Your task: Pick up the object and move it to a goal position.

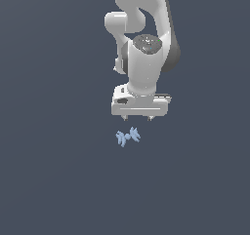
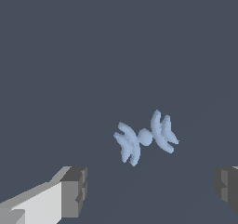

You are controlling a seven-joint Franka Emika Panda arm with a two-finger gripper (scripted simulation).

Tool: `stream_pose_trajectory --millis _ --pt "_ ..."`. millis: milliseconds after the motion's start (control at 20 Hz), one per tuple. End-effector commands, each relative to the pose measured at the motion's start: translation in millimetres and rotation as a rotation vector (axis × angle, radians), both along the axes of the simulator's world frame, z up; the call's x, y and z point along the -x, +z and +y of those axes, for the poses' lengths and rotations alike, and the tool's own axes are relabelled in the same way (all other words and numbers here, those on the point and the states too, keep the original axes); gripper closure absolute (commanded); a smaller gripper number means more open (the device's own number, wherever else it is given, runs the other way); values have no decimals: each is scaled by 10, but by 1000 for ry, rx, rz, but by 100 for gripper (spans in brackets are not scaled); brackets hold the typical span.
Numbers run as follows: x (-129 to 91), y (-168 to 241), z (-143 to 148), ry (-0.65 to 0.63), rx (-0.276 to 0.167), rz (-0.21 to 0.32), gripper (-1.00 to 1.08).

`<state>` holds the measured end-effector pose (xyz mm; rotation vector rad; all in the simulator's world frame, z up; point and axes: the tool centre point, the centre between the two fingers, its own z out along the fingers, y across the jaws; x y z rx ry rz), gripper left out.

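The upper part of the arm (image 1: pixel 146 14) is cut off by the top edge of the exterior view, so only the white wrist links and the hand are seen. In that view the fingers are almost wholly hidden beneath the hand's body; only two short dark tips are made out under it. In the wrist view both fingertips (image 2: pixel 74 190) are cropped by the picture's edges, one to a grey pad on a white finger, the other to a sliver of grey. No brand, label or writing is seen anywhere.

The arm is held nearly upright, with the hand pointed straight down. The gripper (image 1: pixel 138 117) is spread wide, nothing between its jaws, and is kept above the dark grey floor (image 1: pixel 49 180).

The object (image 1: pixel 128 137), a small pale-blue piece with a round middle and curved prongs fanned out on two sides, is found on the floor just below the gripper, slightly toward the exterior view's left. It appears to be clear of both fingers, though how high the gripper hangs above it is hard to judge.
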<state>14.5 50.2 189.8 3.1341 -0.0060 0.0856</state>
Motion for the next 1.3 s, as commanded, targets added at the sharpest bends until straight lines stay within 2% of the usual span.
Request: stream_pose_trajectory --millis 0,300,1250 --pt "0 -46 -7 -42 -5 3 -92" --pt "2 -198 -33 -185 -18 11 -92" --pt "40 -785 -175 -757 -45 40 -92"
